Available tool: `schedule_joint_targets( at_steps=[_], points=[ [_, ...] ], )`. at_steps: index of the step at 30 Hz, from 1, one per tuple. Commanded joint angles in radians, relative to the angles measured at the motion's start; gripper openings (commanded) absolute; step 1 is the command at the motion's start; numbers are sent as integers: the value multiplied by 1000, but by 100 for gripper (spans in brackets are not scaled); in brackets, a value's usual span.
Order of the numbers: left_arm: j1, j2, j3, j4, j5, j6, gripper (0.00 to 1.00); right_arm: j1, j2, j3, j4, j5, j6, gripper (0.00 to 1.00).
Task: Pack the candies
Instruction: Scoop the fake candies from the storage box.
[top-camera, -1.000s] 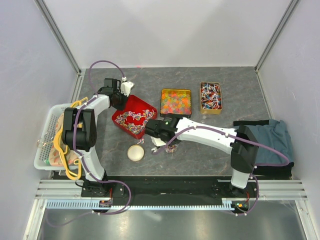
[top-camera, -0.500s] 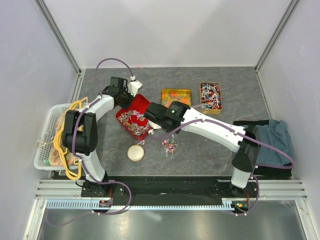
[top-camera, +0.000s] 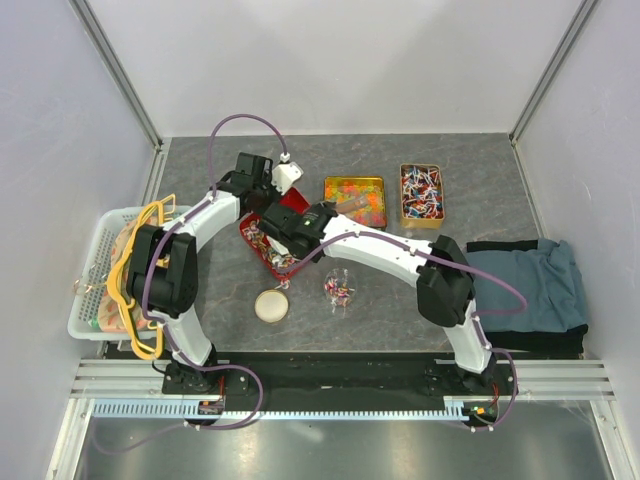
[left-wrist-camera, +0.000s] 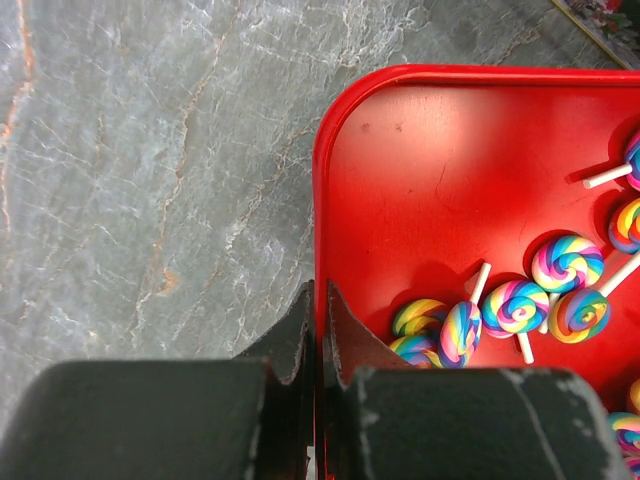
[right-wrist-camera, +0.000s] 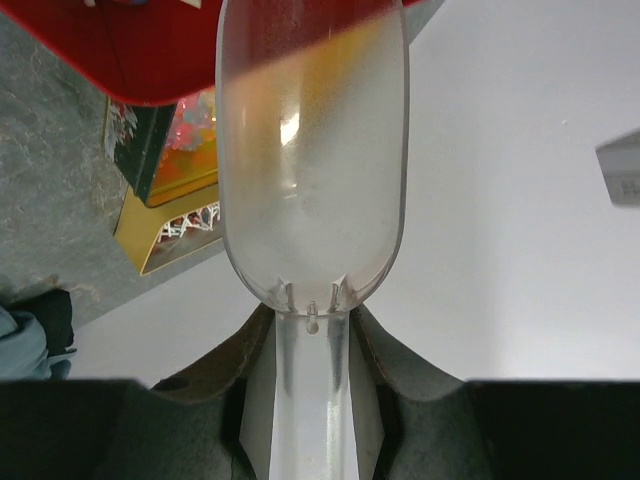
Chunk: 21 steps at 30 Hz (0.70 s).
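From above, my left claw (top-camera: 274, 198) is clamped on the rim of the red tray (top-camera: 296, 203). The candies (top-camera: 263, 242) lie heaped at the tray's near end, and my right claw (top-camera: 284, 232) hangs over them. A small bag of sweets (top-camera: 338, 289) lies on the table (top-camera: 400, 300).

My left wrist shows my fingers (left-wrist-camera: 297, 335) pinching the tray's edge, with rainbow-swirl candies on sticks just beside them.

My right wrist shows that claw gripping the handle of a clear scoop (right-wrist-camera: 310, 150). A grey label (right-wrist-camera: 622, 168) at the edge carries print too blurred to read.

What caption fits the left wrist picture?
The left fingers pinch the rim of the red tray, rainbow lollipops inside.
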Motion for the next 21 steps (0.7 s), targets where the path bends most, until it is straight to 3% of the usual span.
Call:
schedule_joint_targets(
  at_steps=[1, 10, 16, 21],
  points=[
    [-2, -82, 56, 85, -4, 22, 2, 1, 37, -2, 78, 46, -66, 0],
    [-5, -85, 82, 109, 10, 31, 2, 7, 120, 1, 38, -43, -181, 0],
    [-17, -83, 100, 110, 19, 50, 2, 10, 133, 38, -20, -182, -269, 0],
    [-24, -80, 114, 110, 30, 53, 2, 10, 182, 100, -51, -277, -240, 0]
  ],
)
